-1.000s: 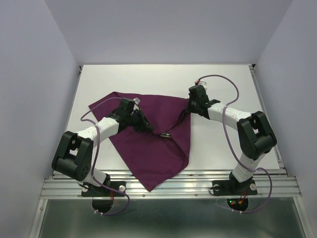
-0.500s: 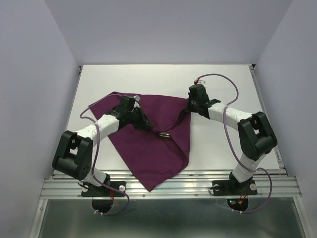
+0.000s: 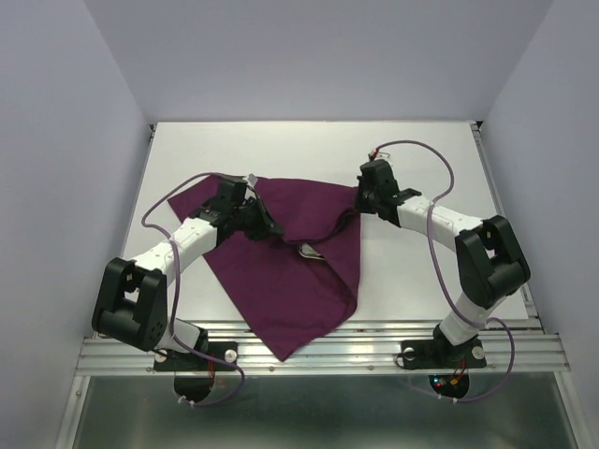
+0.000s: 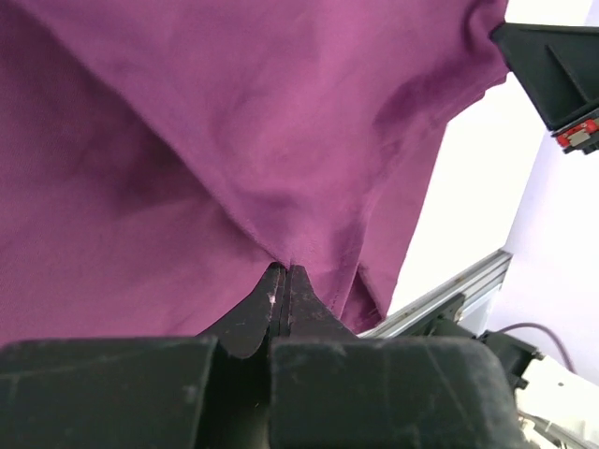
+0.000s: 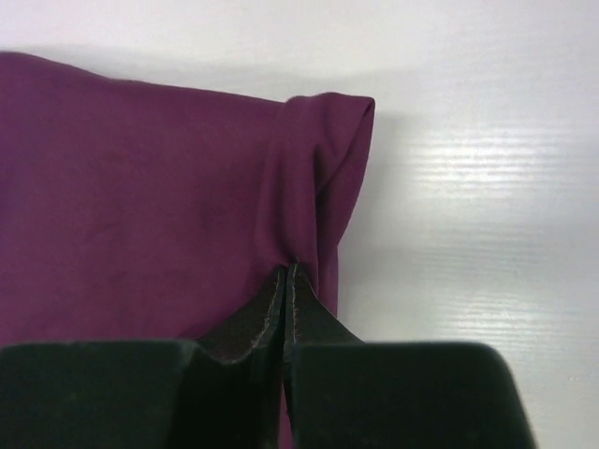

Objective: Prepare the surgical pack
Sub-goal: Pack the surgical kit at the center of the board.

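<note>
At wrist level, left gripper (image 4: 283, 272) and right gripper (image 5: 285, 269) pinch cloth (image 4: 234, 140); overhead reveals tray (image 3: 310, 251).

Shown: one purple cloth wrap (image 3: 299, 281); one white table (image 3: 421, 150); two grippers, namely one left gripper (image 4: 284, 272) and one right gripper (image 5: 285, 270); one partly covered silvery metal item (image 3: 309, 250).

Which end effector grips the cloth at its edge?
The right end effector, at the edge of the cloth beside bare table; the left end effector pinches mid-cloth.
</note>
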Robot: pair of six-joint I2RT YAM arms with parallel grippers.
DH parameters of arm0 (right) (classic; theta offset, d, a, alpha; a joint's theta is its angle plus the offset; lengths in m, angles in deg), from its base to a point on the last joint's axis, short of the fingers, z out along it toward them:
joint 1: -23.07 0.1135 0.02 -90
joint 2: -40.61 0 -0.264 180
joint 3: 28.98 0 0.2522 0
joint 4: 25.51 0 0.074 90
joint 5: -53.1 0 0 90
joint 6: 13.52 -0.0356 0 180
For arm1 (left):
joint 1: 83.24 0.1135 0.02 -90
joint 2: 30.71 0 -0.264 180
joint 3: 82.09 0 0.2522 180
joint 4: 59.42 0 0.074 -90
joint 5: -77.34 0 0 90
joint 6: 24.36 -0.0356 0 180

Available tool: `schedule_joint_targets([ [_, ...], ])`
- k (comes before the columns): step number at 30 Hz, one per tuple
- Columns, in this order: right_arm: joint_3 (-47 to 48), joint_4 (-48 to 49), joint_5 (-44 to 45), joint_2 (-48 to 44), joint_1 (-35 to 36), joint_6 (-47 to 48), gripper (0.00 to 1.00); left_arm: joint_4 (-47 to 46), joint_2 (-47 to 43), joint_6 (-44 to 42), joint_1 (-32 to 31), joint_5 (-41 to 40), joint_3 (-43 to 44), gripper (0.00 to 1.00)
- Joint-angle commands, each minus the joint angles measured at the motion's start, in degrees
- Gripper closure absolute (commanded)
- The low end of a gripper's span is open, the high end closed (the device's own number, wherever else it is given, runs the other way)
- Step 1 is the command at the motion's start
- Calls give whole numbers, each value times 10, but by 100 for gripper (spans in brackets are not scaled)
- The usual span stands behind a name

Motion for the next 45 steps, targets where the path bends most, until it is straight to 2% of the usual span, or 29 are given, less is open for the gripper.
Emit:
schedule_joint_targets([
  [1,-41,3,9,8,-2,-7,99,-27,5,-4,0,20,-44,100],
  [13,-60,10,54,10,-7,7,99,-73,63,-4,0,28,-88,100],
  [16,-51,11,25,-25,-7,16,76,-78,64,-4,0,29,-89,100],
  [17,-47,12,17,-35,-7,17,71,-78,63,-4,0,29,-90,100],
  [24,6,34,-58,-62,-7,11,63,-80,67,-4,0,30,-89,100],
  [25,11,36,-70,-56,-7,9,63,-80,67,-4,-1,30,-89,100],
  [28,24,31,-93,-25,-7,-1,77,-80,67,-4,0,30,-88,100],
  [31,8,32,-91,-15,-7,-13,82,-80,66,-4,-1,31,-88,100],
  [40,-77,24,-21,-20,-7,-34,88,-77,63,-4,0,28,-88,100],
  [45,-76,23,-12,-39,-7,-32,90,-78,62,-3,0,28,-89,100],
])
